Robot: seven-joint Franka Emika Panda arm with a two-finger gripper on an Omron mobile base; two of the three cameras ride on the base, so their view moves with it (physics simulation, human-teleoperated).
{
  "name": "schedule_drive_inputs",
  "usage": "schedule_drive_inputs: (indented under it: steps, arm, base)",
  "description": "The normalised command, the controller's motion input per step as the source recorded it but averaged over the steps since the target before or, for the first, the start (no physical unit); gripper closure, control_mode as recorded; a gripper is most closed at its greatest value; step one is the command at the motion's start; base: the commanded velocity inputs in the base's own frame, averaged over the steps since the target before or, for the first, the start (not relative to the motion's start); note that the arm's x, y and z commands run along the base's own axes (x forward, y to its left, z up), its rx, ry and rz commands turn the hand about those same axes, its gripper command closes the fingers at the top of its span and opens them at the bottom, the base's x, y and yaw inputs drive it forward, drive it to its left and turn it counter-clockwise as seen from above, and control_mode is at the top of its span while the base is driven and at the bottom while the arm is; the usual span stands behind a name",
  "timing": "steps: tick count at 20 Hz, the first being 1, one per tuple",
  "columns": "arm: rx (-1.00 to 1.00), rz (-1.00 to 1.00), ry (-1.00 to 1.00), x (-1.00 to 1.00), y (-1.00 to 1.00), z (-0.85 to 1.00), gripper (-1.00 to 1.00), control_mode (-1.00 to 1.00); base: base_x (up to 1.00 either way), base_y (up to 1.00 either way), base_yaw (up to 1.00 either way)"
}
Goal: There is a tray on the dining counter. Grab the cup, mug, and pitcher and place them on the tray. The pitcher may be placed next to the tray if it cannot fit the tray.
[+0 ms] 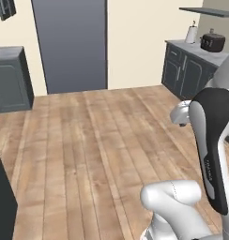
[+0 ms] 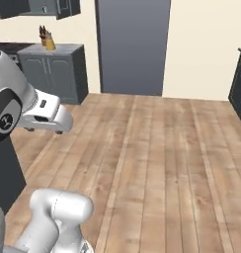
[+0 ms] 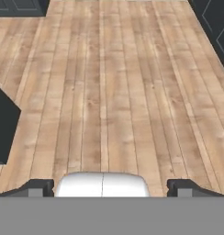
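The tray, cup, mug and pitcher lie somewhere away from this stretch of bare light-brown plank floor, so nothing is loaded yet. The white arm's two-finger gripper hangs over the floor, jaws spread wide and empty, probably carried ready while the base drives toward the dining counter.

The floor is light brown wood laid in long planks, with visible grain and a dull satin finish. Beyond the floor, the wall is smooth, matt cream. Set into the wall, the door is a flat, matt grey-blue panel. The cabinets left of the door look like painted wood, matt dark grey with framed fronts, under a pale stone-like top. On the bench right of the door, a toaster looks dark and slightly glossy. The pincer's fingertips are matt dark plastic.
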Motion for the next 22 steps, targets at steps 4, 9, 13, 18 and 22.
schedule_drive_inputs:
  steps: [4,9,13,18,22]
  arm:
    - [0.0,0.0,0.0,0.0,0.0,0.0,-1.0,1.0]
    - [0.0,0.0,0.0,0.0,0.0,0.0,-1.0,1.0]
    - [0.0,0.0,0.0,0.0,0.0,0.0,-1.0,1.0]
    - [0.0,0.0,0.0,0.0,0.0,0.0,-1.0,1.0]
    - [0.0,0.0,0.0,0.0,0.0,0.0,-1.0,1.0]
  base:
    - [1.0,-0.81,0.05]
    - [1.0,-0.49,0.13]
    - [1.0,-0.17,0.12]
    - [1.0,0.0,0.06]
    - [1.0,0.11,0.04]
